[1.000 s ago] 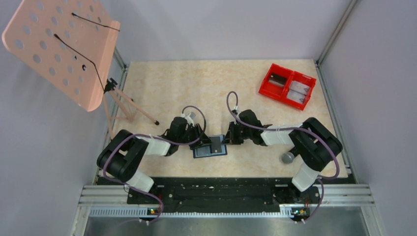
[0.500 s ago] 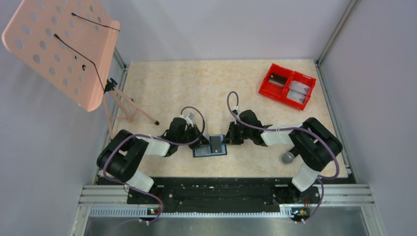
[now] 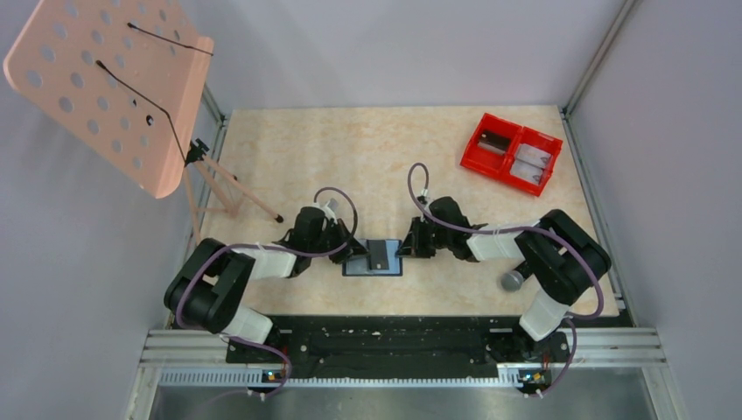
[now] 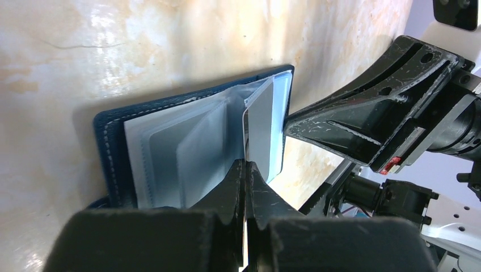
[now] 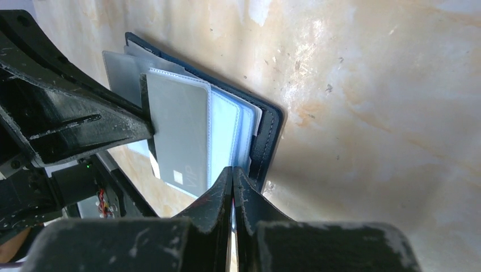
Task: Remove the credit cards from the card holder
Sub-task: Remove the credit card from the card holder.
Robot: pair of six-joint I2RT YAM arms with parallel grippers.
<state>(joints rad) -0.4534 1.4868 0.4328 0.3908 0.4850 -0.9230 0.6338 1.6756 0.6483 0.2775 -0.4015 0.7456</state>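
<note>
The card holder (image 3: 390,268) lies open on the table between both arms, navy outside (image 4: 109,148) with pale sleeves (image 5: 224,127) inside. One grey credit card (image 4: 261,127), marked VIP (image 5: 182,133), sticks partly out of a sleeve toward the left arm. My left gripper (image 4: 245,164) is shut on that card's near edge, with its tip (image 5: 148,129) at the card's left side. My right gripper (image 5: 232,169) is shut, and its tips rest against the holder's right edge (image 4: 288,126). From above, the card (image 3: 378,255) looks dark.
A red two-compartment bin (image 3: 512,164) stands at the back right. A microphone with a grey head (image 3: 513,281) lies beside the right arm's base. A pink perforated stand (image 3: 114,87) on thin tripod legs (image 3: 236,199) occupies the left side.
My left gripper has shut on the card and drawn back slightly leftward. The card holder has turned from tilted to square and shifted a little left. The right gripper stayed shut.
</note>
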